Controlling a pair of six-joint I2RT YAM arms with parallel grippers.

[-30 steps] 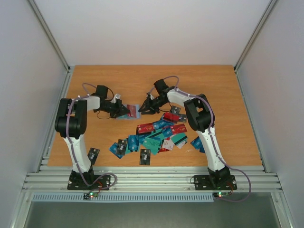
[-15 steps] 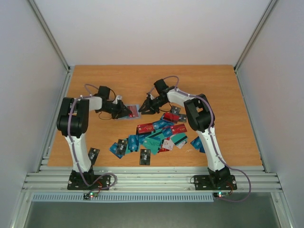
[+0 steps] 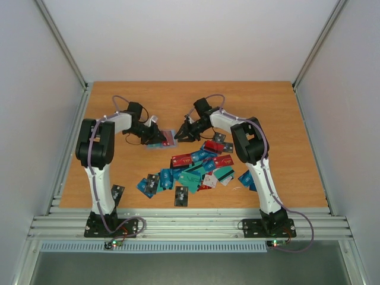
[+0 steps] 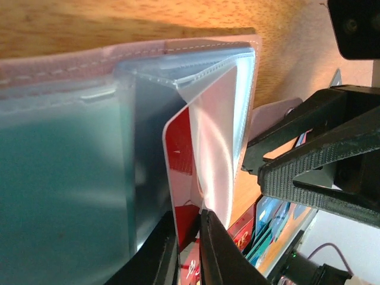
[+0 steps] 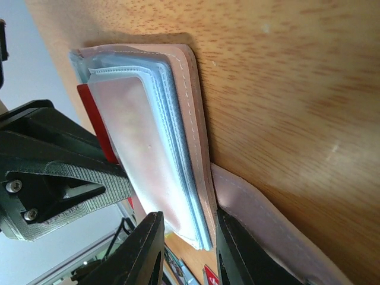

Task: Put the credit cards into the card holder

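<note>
Jaws of left gripper [image 4: 189, 228] sit narrowly apart around the near edge of a red card [image 4: 178, 154]; pinching or released, cannot tell. Card's far end is partway into a clear pocket [image 4: 222, 124] of the card holder [image 4: 71, 59], straight ahead of those jaws. Teal card [image 4: 59, 190] looks sleeved, just left of them. Right gripper [image 5: 187, 228] faces the left one, part open around the edge of the holder's leaf stack, the holder spread on the table [image 5: 285, 89]. Judgement: early stage, this insert not seated, most of the job left. Loose cards [image 3: 196, 169] lie heaped behind both grippers, toward the bases; one stray [image 3: 117, 193] beside the left arm's base.
</note>
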